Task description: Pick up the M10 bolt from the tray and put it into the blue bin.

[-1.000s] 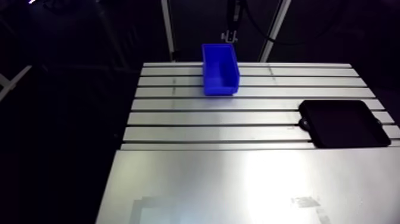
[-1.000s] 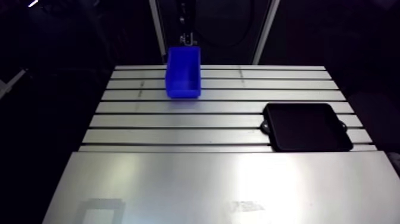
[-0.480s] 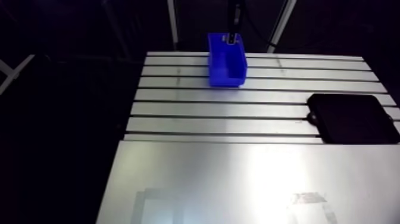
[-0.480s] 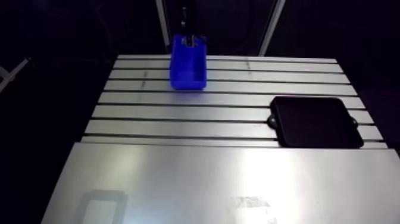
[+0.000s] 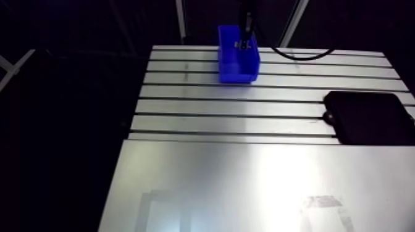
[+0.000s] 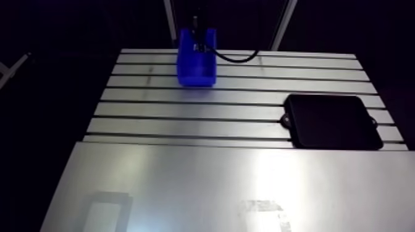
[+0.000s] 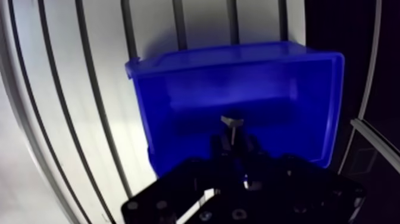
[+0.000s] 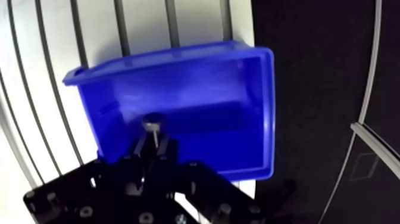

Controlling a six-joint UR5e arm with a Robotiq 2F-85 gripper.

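Observation:
The blue bin [image 7: 297,95] stands open at the far end of the slotted table, directly under my gripper [image 7: 233,143]. The gripper is shut on the M10 bolt [image 7: 231,122]. The bolt's metal head sticks out past the fingertips, over the bin's inside. In the arm view the gripper [image 5: 244,44] hangs small over the bin [image 5: 230,66]. The black tray [image 5: 370,117] lies at the table's right edge, and nothing shows in it.
The bin sits close to the table's far edge, with dark space and frame posts beyond it. A smooth metal plate [image 5: 247,179] covers the near half of the table. Slotted rails [image 5: 234,108] run between bin and tray.
The arm view has shifted with the arm. The gripper, earlier just behind the bin's far rim, now hangs over the bin's inside with the bolt.

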